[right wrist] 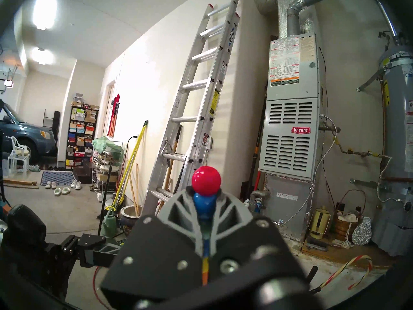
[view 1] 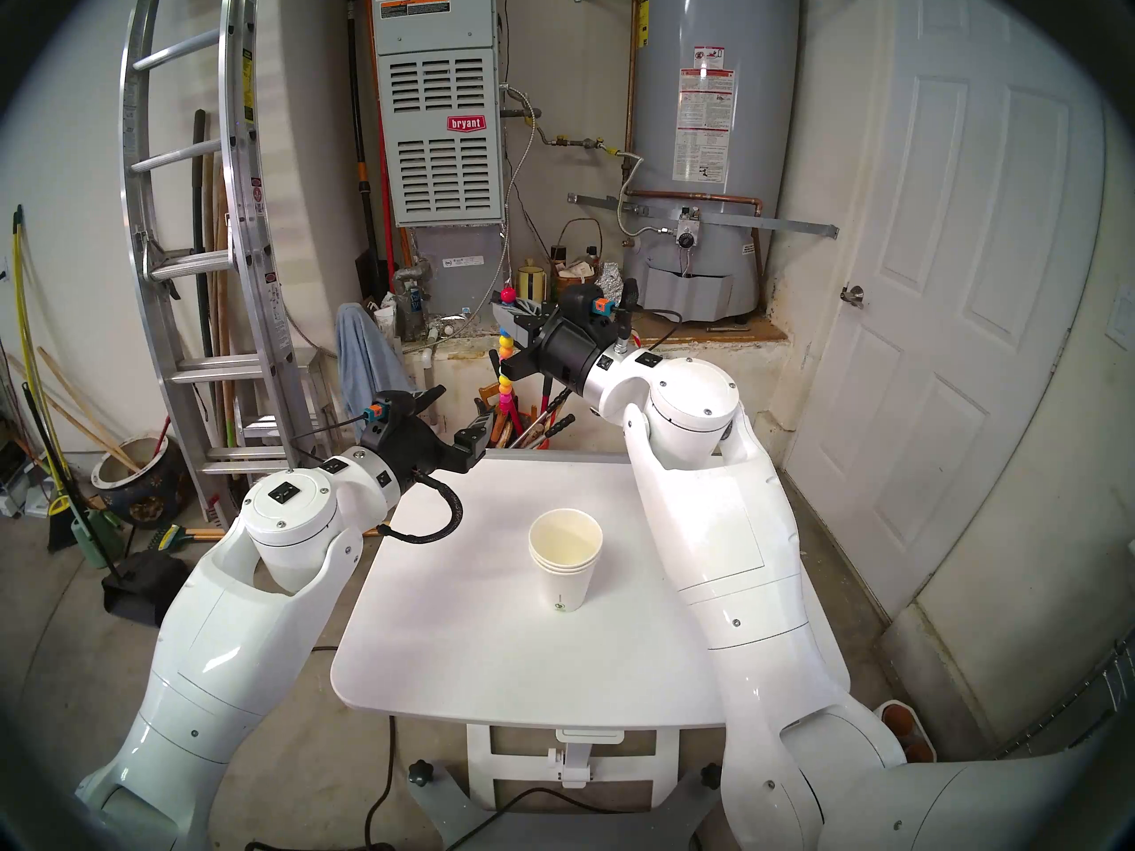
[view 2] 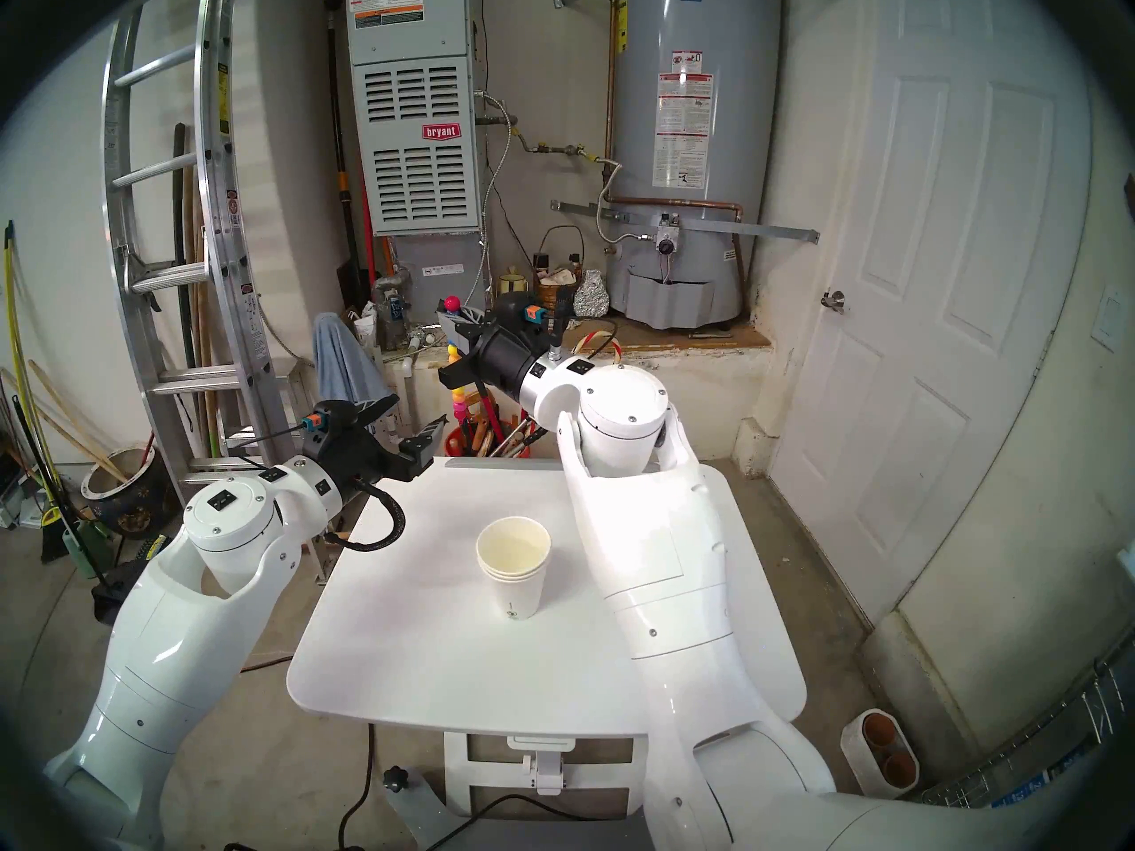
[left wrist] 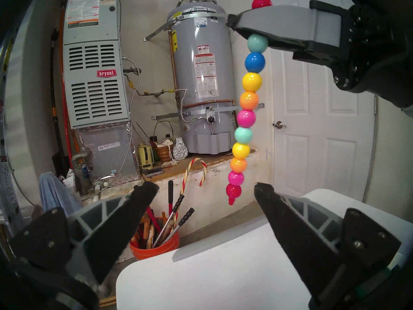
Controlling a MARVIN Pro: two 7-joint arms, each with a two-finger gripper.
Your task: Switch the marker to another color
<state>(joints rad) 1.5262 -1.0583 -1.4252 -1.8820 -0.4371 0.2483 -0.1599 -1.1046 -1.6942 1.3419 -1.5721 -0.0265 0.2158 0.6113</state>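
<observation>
I had the right gripper [left wrist: 245, 30] clamped on the marker [left wrist: 245, 110] near its top, just under the red end bead, with the stick hanging roughly upright above the far edge of the white table [view 1: 553, 647]. Its long axis ran top to bottom, leaning slightly, with the small red nib at the lower end. My left gripper [left wrist: 205, 191] stood wide open and held nothing. In its own wrist view the marker's bottom beads sat at about one o'clock from the gap, close to the right-hand finger [left wrist: 268, 200] but not yet between the two; I judged them apart, not touching. The left arm was the free one and the nearer to that lower end, so I reckoned the coming move was for it to bring its fingers around the bottom segment and pull it off.

The left wrist view gave me the whole run of beads and the nib, which the head views showed only small against the clutter. The right wrist view showed just the red top bead and a blue one in the fingers. Only the head views showed the stacked paper cups [view 1: 565, 561] mid-table.
</observation>
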